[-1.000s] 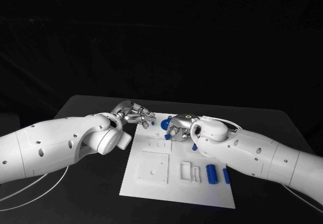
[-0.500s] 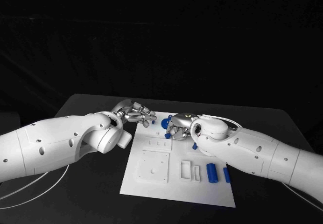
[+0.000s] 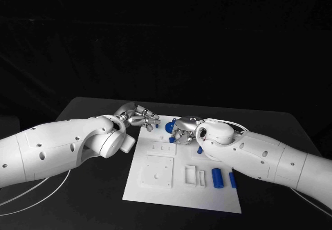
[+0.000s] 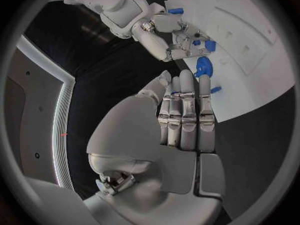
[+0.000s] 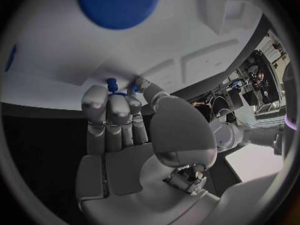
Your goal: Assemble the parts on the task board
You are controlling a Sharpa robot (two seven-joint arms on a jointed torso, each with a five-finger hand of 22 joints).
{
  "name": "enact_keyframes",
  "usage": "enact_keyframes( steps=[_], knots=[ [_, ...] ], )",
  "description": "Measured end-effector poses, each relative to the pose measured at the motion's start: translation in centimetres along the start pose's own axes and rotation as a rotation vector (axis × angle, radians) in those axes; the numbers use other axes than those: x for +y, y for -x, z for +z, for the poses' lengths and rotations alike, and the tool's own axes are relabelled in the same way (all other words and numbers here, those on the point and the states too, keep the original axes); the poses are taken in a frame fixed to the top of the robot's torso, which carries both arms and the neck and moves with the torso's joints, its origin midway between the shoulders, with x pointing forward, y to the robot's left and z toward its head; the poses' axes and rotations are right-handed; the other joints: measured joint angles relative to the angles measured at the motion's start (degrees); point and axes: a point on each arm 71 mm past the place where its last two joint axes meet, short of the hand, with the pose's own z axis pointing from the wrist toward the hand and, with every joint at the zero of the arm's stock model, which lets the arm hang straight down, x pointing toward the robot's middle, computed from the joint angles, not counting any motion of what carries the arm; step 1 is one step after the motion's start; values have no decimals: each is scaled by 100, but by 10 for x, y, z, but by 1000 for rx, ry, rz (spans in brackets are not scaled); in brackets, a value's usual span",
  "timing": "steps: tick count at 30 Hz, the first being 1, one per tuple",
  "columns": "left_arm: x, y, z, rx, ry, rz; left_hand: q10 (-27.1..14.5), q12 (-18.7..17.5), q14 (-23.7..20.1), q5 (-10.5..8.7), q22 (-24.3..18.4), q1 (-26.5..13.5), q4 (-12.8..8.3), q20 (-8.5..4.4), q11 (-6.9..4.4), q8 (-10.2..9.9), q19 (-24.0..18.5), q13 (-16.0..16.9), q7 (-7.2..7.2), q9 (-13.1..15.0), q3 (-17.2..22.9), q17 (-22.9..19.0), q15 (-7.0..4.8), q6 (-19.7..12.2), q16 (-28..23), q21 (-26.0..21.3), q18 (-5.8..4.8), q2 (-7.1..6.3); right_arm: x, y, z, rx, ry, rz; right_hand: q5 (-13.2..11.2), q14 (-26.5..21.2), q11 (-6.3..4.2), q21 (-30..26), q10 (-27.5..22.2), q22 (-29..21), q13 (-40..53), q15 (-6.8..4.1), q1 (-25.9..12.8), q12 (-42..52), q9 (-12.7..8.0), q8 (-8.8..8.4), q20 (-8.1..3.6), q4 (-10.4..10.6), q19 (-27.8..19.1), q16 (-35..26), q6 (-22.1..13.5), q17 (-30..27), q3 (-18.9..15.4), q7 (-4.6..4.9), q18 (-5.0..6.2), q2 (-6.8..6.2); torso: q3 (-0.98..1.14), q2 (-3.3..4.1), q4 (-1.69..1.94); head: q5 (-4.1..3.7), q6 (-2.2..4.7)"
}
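Honestly, right hand [image 3: 184,133] pinches a small blue part [image 5: 112,83] in its fingertips over the task board [image 3: 181,194]. Left hand [image 3: 140,118] nearly closed, holding nothing. Two blue cylinders [image 3: 218,178] lie on the board's near right.

Two parts [image 3: 218,178] lie side by side on the task board's [image 3: 181,198] near right.

Robot lab — black table [image 3: 90,108], dark backdrop
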Motion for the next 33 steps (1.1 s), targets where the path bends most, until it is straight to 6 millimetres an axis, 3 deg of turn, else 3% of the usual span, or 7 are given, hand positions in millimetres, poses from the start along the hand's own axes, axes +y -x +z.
enact_keyframes(
  steps=[2, 5, 11, 15, 18, 23, 33],
  knots=[
    [0, 0, 0, 0, 0, 0, 0, 0, 0, 0, 0, -22, 15, 0, 0, 0, 0, 0, 0, 0, -15, 0, 0, 0, 0, 0, 0, 22, 0, 0, 0, -7, -1, -5, -7, 0, 20, 18, 21, 0, 0, 0, -8, 0, 3, 1, 0, 76, 0, 0, 25, 6, -4, 17, 0, -7, 0, -1, 0, -3, 4],
    [0, 0, 0, 0, 1, 0, 0, 0, 0, 0, -8, -22, 15, 0, 0, 0, 0, 0, 27, 0, -15, 6, 0, -27, 0, 0, 0, 22, -1, 0, 0, -21, -3, -12, -8, 0, 21, 46, 21, 0, -1, 0, -13, 22, 42, 12, 0, 177, 0, 0, 135, 21, -30, 115, 1, -32, 0, -1, 0, -15, 13],
    [0, 0, 0, 1, 6, 1, -45, 0, 14, 0, -88, -56, 121, 13, 19, 0, 13, 0, 34, -14, -16, 21, 10, -149, -22, 0, 0, 51, -1, -2, -2, -56, -5, -10, -8, 0, -1, 113, 44, 0, -1, 0, 23, 22, 43, 41, 0, 245, 0, 21, 180, 31, -36, 109, 0, -67, 0, -2, 1, -32, 36],
    [2, 1, 1, 3, 17, 5, -52, 0, 144, -56, -230, -280, 372, 22, 10, 0, 136, 0, 11, -23, -34, 99, -21, -282, 103, 0, -1, 36, 1, -2, -4, -82, -2, -2, 38, 0, 0, 148, 44, 0, -1, 0, 47, 22, 37, 24, 0, 270, 0, 21, 198, 45, -11, 109, 0, -91, 1, -3, 2, -35, 49],
    [4, 2, 1, 8, 35, 10, -14, 0, 161, -88, -443, -375, 643, 11, -12, 0, 240, 0, 2, -23, -71, 162, -38, -291, 217, 0, 0, -54, 2, 0, -6, -102, 5, 5, 58, 0, -1, 148, 44, 0, -1, 0, 47, 22, 31, 24, 0, 292, 0, 21, 217, 51, 11, 110, 0, -91, 1, -4, 2, -35, 64],
    [8, 1, 3, 23, 69, 24, 129, 0, 195, -66, -781, -461, 1084, -29, -27, 0, 403, 5, -18, -23, -452, 265, -72, -310, 444, 0, 0, -84, 3, 3, -10, -132, 11, 17, 110, 0, -1, 161, 44, 0, -1, 0, 53, 22, 32, 26, 0, 303, 0, 21, 218, 53, 22, 109, 0, -144, 0, -2, -3, -36, 87],
    [14, -1, 7, 58, 155, 79, 371, 0, 255, -178, -846, -514, 1616, -122, -103, 0, 637, 26, -31, -23, -886, 451, -132, -380, 1026, 45, 0, -51, 2, 9, -20, -179, 15, 38, 156, 0, -1, 168, 43, 0, -7, 0, 77, 22, 33, 26, 0, 308, 0, 21, 218, 52, 27, 109, 0, -164, 3, -2, -7, -40, 114]
  ],
)
